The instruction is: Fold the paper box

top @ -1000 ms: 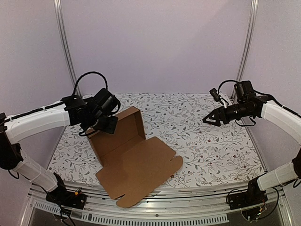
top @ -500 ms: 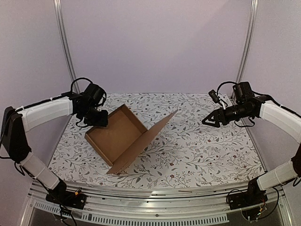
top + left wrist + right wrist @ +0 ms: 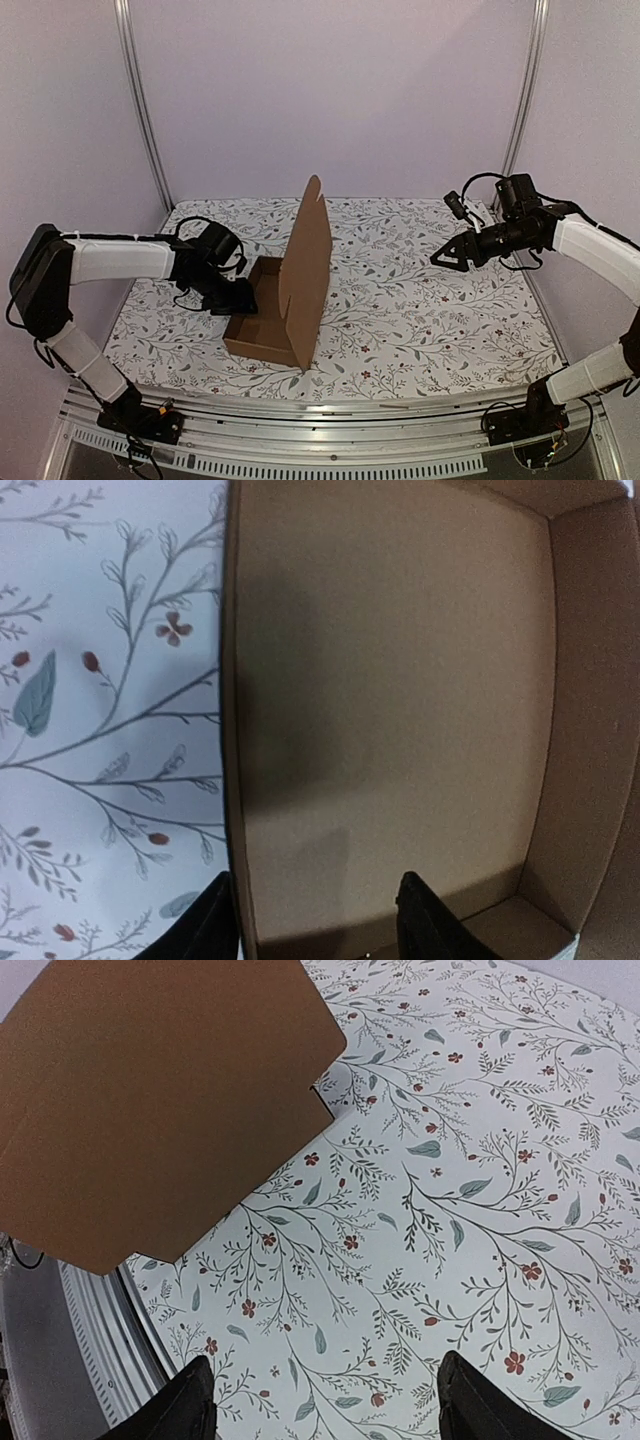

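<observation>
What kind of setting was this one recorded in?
Most likely a purpose-built robot test booth, not a home or factory: plain pale lilac wall panels, silver aluminium frame posts, a floral-print table cover, and two white-and-black robot arms mounted on a slotted metal rail at the near edge.

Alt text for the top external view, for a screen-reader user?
A brown paper box sits left of centre on a floral table, its big lid flap standing almost upright. The left gripper is low at the box's left wall; the right gripper hangs open and empty above the table's right side.
</observation>
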